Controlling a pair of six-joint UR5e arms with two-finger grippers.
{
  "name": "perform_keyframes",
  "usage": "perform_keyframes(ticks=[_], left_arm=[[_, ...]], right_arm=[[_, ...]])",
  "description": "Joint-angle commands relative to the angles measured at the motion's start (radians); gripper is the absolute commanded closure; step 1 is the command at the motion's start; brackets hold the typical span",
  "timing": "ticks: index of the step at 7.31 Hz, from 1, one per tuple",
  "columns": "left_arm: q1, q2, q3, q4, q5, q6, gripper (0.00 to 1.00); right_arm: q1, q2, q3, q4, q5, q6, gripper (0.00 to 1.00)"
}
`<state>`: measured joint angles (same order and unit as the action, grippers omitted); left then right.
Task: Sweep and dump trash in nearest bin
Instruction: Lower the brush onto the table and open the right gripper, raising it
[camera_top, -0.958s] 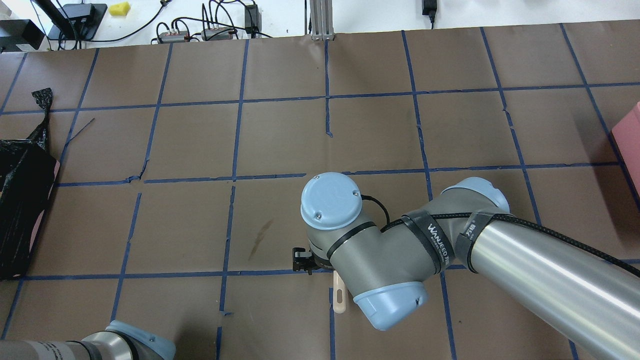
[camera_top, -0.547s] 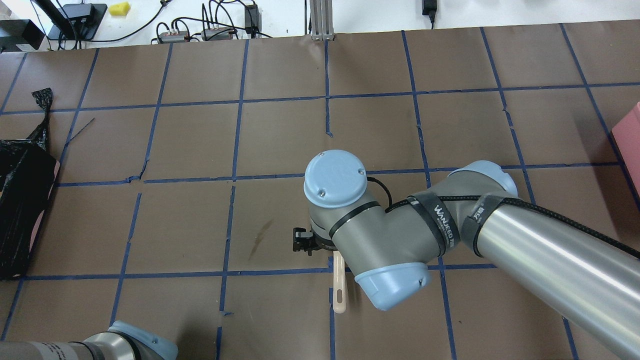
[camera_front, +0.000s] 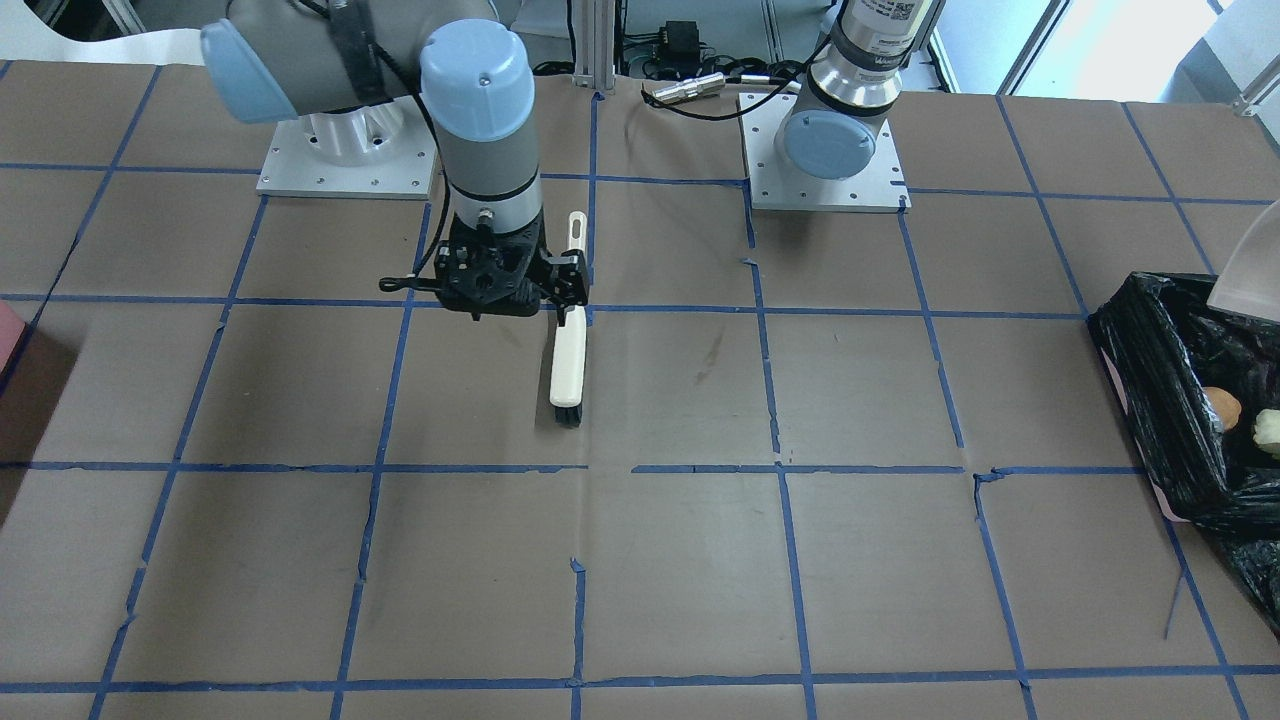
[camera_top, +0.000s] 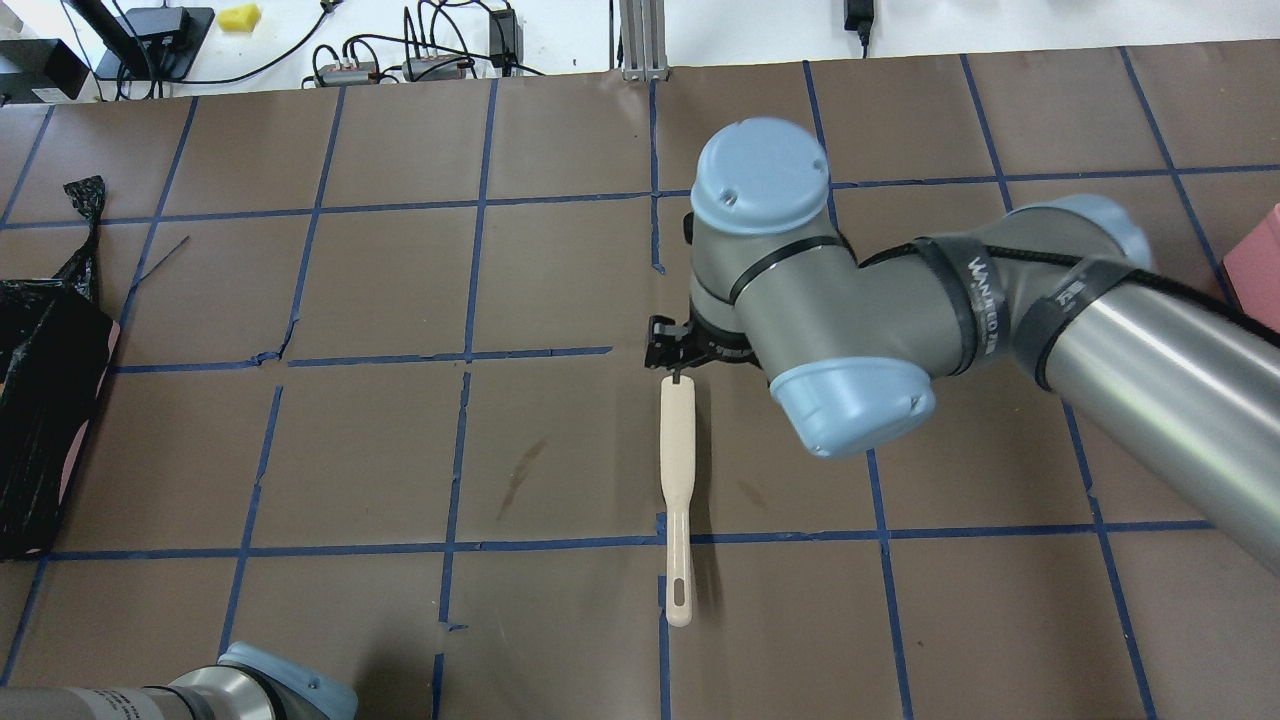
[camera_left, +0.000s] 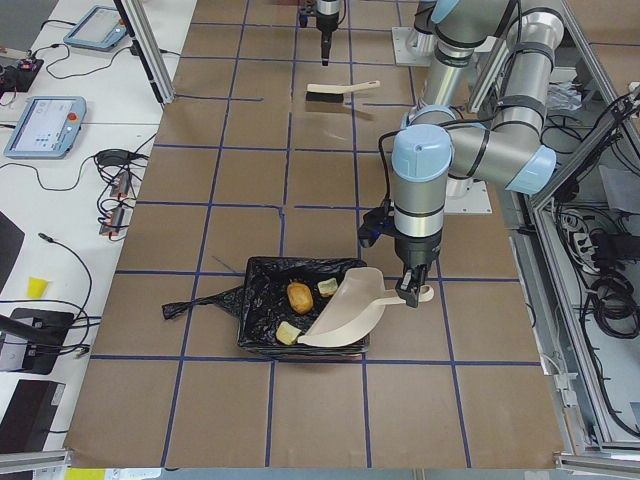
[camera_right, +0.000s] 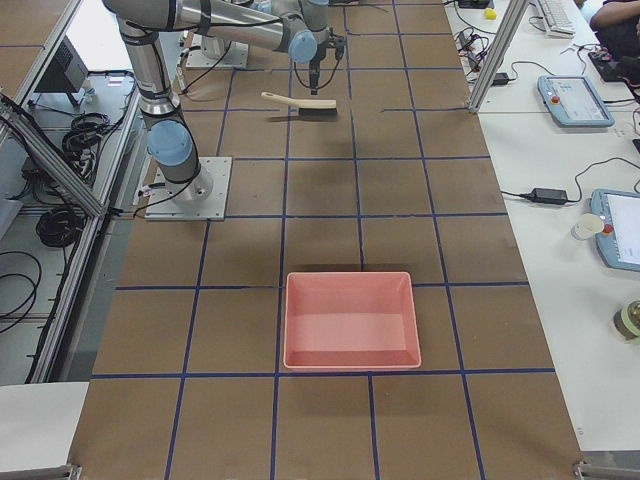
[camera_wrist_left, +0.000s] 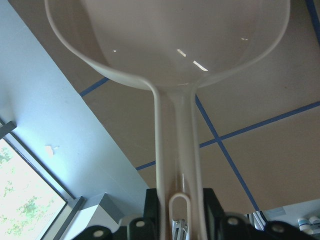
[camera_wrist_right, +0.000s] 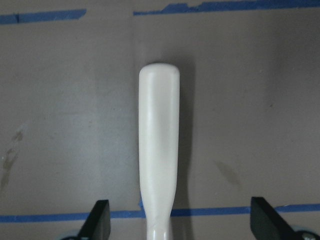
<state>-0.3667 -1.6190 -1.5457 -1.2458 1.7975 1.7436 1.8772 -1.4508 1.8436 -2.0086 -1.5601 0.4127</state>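
My bin (camera_left: 260, 300) holds three scraps (camera_left: 299, 295). My left jaws clamp the dustpan (camera_left: 348, 308), tilted over it; my right jaws hang wide open above the brush (camera_top: 677, 470).

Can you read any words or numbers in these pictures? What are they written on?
"WANJEED": white letters on a black strap around the right arm; the print after it is blurred.
Second strap beside it: white marks, too blurred to read.
Sticker on the left arm: too small to read.
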Motion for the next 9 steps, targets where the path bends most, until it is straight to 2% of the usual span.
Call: perform_keyframes(ticks=[1, 3, 4, 6, 7, 9], left_arm=[[-0.005, 0.042, 0.035, -0.09, -0.114, -0.009, 1.0], [-0.068, 0.073, 0.015, -0.128, -0.235, -0.031, 1.0], [-0.146, 0.073, 0.007, -0.132, -0.253, -0.07, 1.0], [-0.245, 0.073, -0.031, -0.127, -0.266, -0.157, 1.0], [-0.305, 0.073, -0.057, -0.116, -0.271, -0.176, 1.0], [-0.455, 0.064, -0.074, -0.115, -0.271, -0.336, 1.0]], right_arm=[[-0.108, -0.011, -0.151, 0.097, -0.003, -0.014, 0.0], [-0.194, -0.007, -0.335, 0.27, -0.041, -0.131, 0.0], [-0.24, -0.005, -0.361, 0.312, -0.044, -0.168, 0.0], [-0.302, -0.003, -0.359, 0.312, -0.046, -0.256, 0.0], [-0.314, 0.0, -0.354, 0.311, -0.043, -0.259, 0.0], [-0.31, -0.002, -0.353, 0.303, -0.032, -0.261, 0.0]])
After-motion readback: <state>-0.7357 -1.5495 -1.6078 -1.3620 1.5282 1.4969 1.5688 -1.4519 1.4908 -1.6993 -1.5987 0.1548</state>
